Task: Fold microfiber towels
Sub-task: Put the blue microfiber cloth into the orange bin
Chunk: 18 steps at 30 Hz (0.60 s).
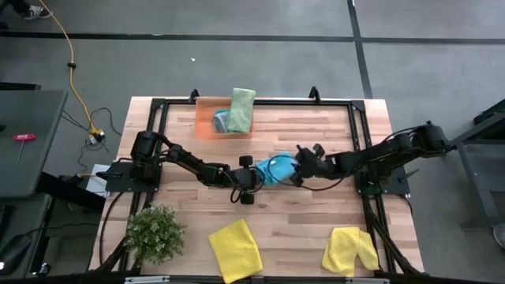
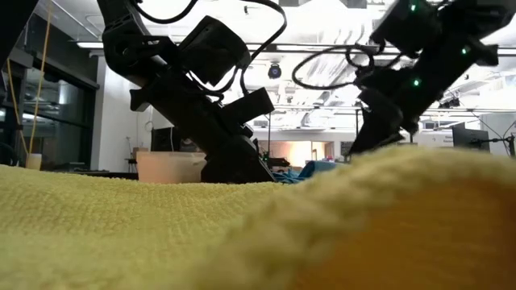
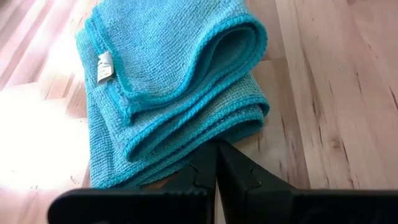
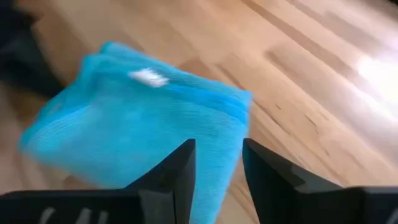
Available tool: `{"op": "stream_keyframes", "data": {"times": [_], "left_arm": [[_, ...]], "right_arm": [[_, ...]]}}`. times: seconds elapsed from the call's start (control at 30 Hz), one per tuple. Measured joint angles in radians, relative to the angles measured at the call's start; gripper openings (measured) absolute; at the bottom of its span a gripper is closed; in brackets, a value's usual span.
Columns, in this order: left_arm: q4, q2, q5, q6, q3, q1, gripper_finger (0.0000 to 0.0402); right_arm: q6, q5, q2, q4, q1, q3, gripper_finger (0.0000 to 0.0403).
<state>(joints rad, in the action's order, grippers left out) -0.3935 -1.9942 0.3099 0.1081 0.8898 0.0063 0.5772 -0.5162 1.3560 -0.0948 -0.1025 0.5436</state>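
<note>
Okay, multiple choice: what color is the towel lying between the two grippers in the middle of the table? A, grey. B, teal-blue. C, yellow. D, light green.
B: the high view shows the teal-blue towel mid-table between the left gripper and the right gripper, and both wrist views show the same cloth just beyond the fingers.

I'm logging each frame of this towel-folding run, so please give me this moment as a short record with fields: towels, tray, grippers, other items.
towel in work: teal-blue towel, folded over, at table centre
left gripper: fingers closed together at that towel's edge
right gripper: open, over the same towel
yellow towels: one and another, both at the near edge
orange tray: at the far edge, holding a light green towel and a teal one
plant: near-left corner
</note>
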Motion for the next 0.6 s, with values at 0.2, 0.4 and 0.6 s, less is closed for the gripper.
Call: {"op": "stream_keyframes", "data": {"times": [0.2, 0.4, 0.6], "left_arm": [[-0.004, 0.0, 0.0, 0.0, 0.0, 0.0, 0.0], [-0.003, 0.0, -0.006, 0.0, 0.0, 0.0, 0.0], [-0.001, 0.0, -0.008, 0.0, 0.0, 0.0, 0.0]], "right_arm": [[0.131, 0.095, -0.003, 0.016, 0.086, -0.025, 0.0139], [0.126, 0.33, -0.003, 0.066, 0.225, -0.025, 0.0225], [0.172, 0.44, 0.026, 0.057, 0.288, -0.025, 0.0285]]}}
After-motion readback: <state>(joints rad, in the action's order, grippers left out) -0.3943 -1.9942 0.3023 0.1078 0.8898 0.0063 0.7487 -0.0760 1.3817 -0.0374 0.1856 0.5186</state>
